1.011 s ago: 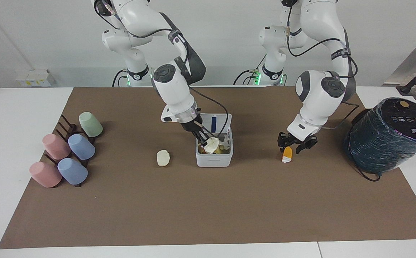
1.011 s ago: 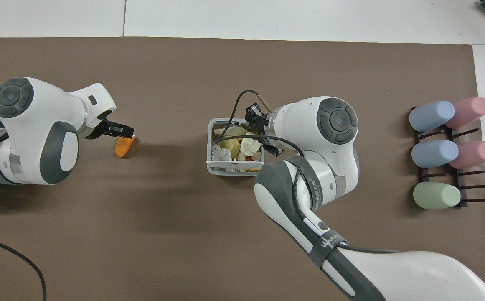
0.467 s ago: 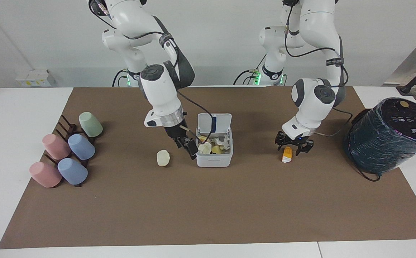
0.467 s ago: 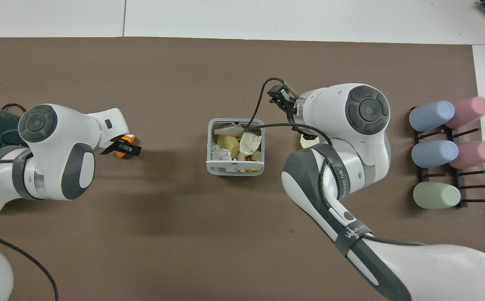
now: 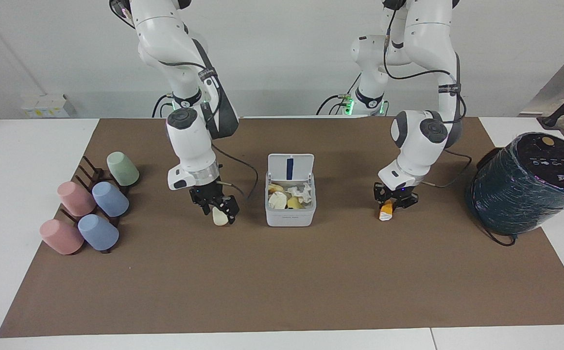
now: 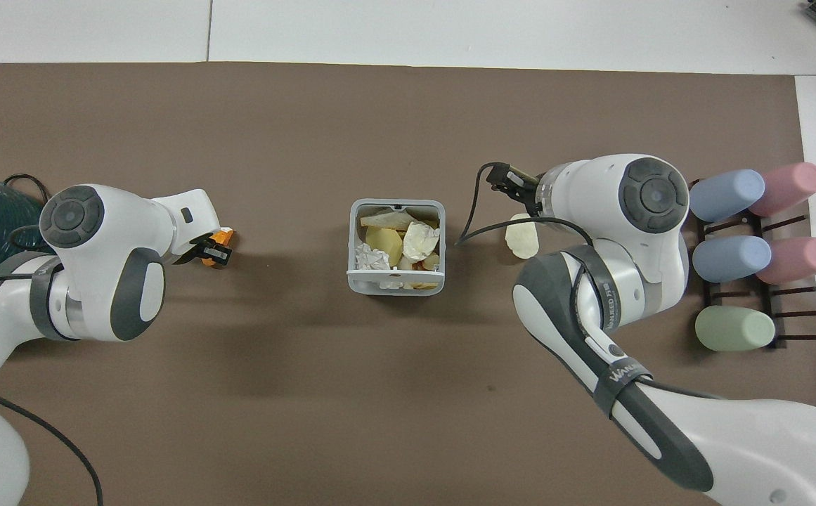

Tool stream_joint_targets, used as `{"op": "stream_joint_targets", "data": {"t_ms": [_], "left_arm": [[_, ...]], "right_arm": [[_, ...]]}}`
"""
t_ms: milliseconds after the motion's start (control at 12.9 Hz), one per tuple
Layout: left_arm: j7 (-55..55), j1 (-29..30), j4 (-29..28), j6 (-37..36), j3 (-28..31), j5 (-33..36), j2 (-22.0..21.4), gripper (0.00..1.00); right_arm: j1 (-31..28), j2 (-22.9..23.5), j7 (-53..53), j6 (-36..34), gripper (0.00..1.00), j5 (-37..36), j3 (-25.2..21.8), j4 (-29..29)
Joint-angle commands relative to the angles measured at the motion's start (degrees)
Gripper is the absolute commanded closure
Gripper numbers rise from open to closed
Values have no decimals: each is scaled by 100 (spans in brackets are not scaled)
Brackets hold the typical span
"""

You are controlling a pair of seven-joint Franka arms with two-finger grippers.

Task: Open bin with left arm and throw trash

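The white bin (image 5: 290,217) stands mid-table with its lid (image 5: 290,167) upright and open, and it holds several scraps. It also shows in the overhead view (image 6: 355,281). A cream-white lump (image 5: 220,218) lies beside the bin toward the right arm's end (image 6: 521,237). My right gripper (image 5: 219,209) is open, still above this lump, not yet around it. The orange-and-white piece (image 5: 385,212) lies beside the bin toward the left arm's end (image 6: 223,237). My left gripper (image 5: 393,200) is closed on it, low at the table.
A big dark teal cylinder (image 5: 529,184) lies at the left arm's end of the table. A dark rack with several pastel cups (image 5: 92,209) stands at the right arm's end. A brown mat (image 5: 282,282) covers the table.
My right gripper let a cream lump go into the bin, then moved off to the other lump on the mat. My left gripper came down around the orange-and-white piece.
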Motion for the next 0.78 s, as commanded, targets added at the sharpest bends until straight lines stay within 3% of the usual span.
{"op": "stream_joint_targets", "data": {"t_ms": [0, 156, 389, 700], "left_arm": [[-111, -57, 580, -316, 6, 111, 109, 100], [-706, -240, 1300, -1027, -2, 102, 206, 100], [-1760, -767, 2329, -1995, -3, 59, 329, 100], [-3377, -1698, 2956, -2288, -11, 32, 478, 100]], "right_arm": [[-152, -194, -958, 425, 0, -121, 54, -572], [-197, -203, -1811, 443, 0, -121, 54, -705], [-162, -238, -1973, 435, 0, -121, 54, -818], [-135, -185, -2455, 452, 0, -121, 63, -828]]}}
